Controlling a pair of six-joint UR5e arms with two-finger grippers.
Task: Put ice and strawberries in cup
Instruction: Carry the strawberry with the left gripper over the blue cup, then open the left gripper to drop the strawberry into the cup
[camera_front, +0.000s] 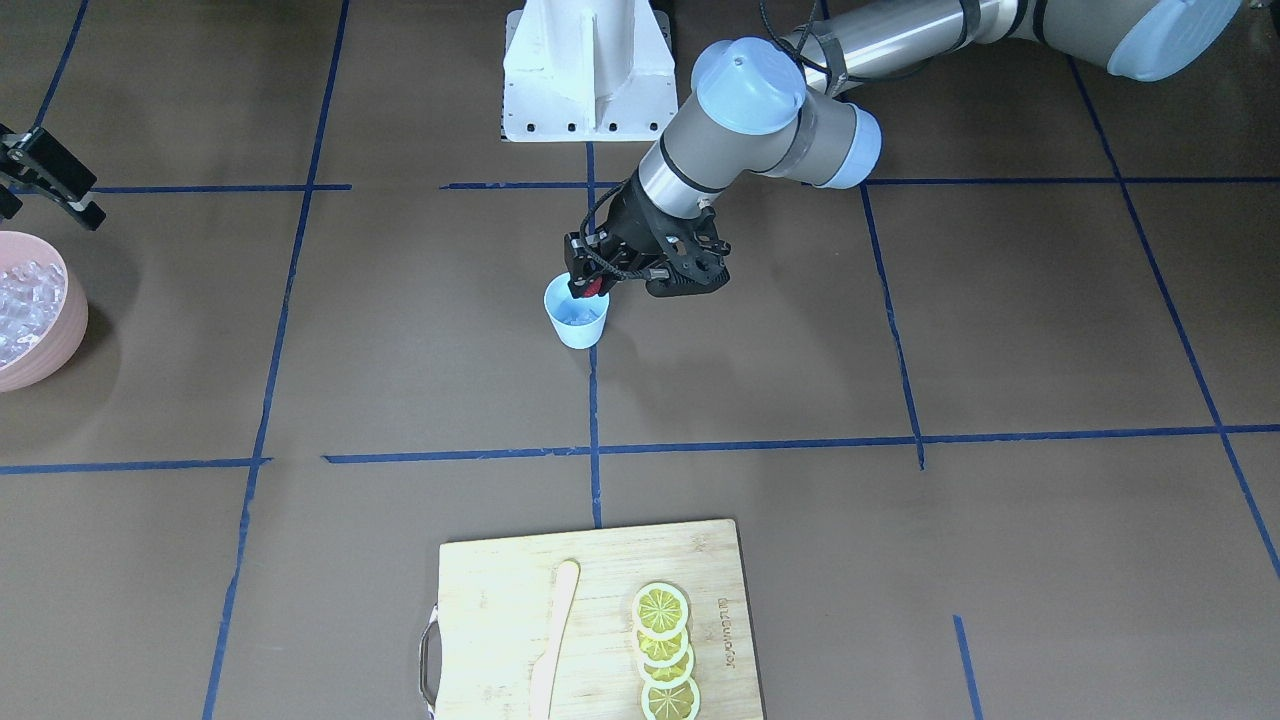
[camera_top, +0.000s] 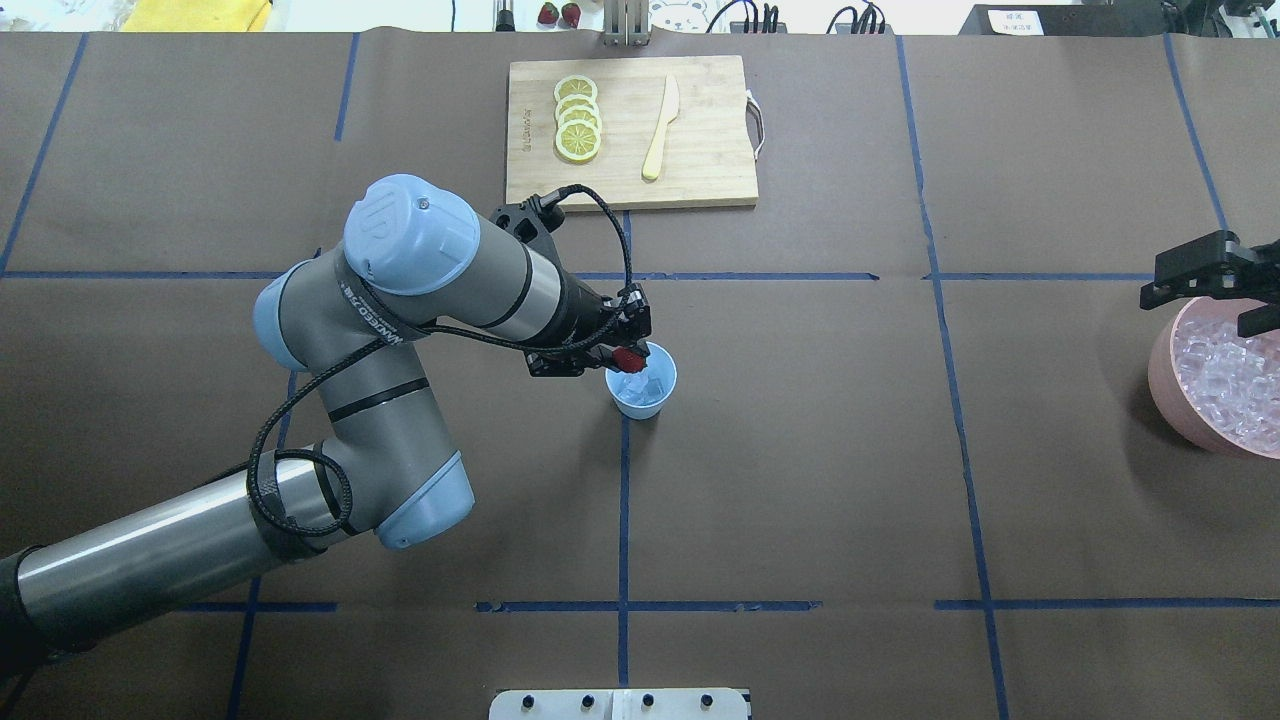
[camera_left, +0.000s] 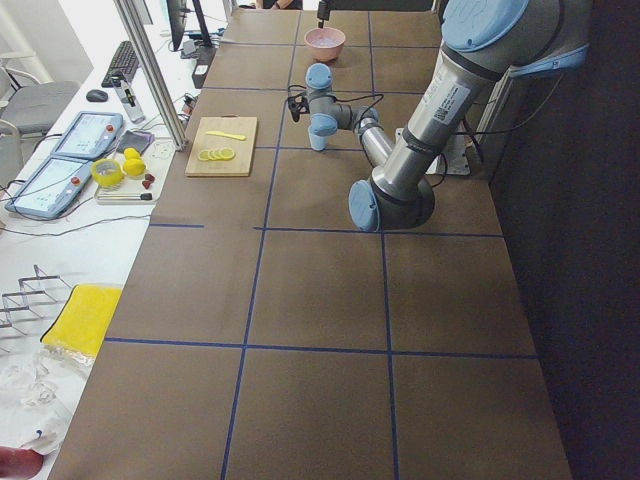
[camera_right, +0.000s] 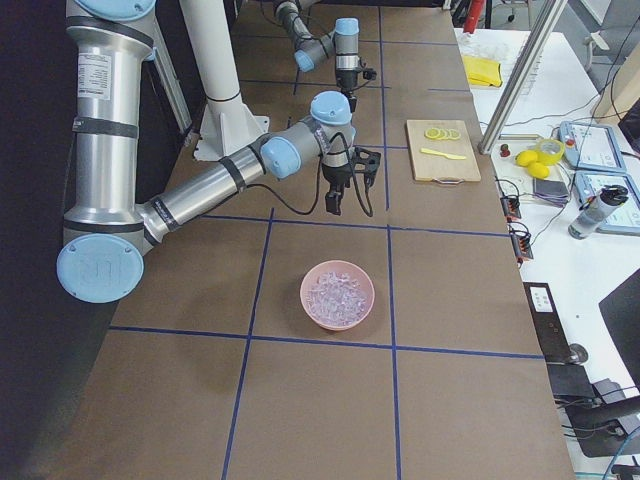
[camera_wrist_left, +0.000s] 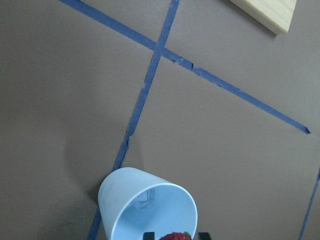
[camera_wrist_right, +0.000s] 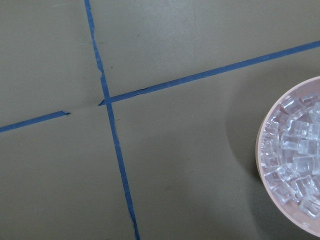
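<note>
The light blue cup (camera_top: 655, 402) stands at the table's middle and holds a few clear ice cubes (camera_top: 636, 385). My left gripper (camera_top: 628, 352) is shut on a dark red strawberry (camera_top: 627, 355) just above the cup's rim. In the left wrist view the strawberry (camera_wrist_left: 174, 236) sits between the fingertips (camera_wrist_left: 148, 235), over the cup (camera_wrist_left: 120, 192), with an ice cube (camera_wrist_left: 145, 199) inside. In the front view the gripper (camera_front: 590, 288) is over the cup (camera_front: 580, 330). My right gripper (camera_top: 1200, 308) is open and empty near the pink bowl (camera_top: 1160, 370).
The pink bowl (camera_front: 75, 320) is full of ice (camera_wrist_right: 297, 155). A wooden cutting board (camera_top: 700, 170) with lemon slices (camera_top: 578, 118) and a wooden knife (camera_top: 660, 128) lies at the far side. The white robot base (camera_front: 588, 75) stands behind the cup.
</note>
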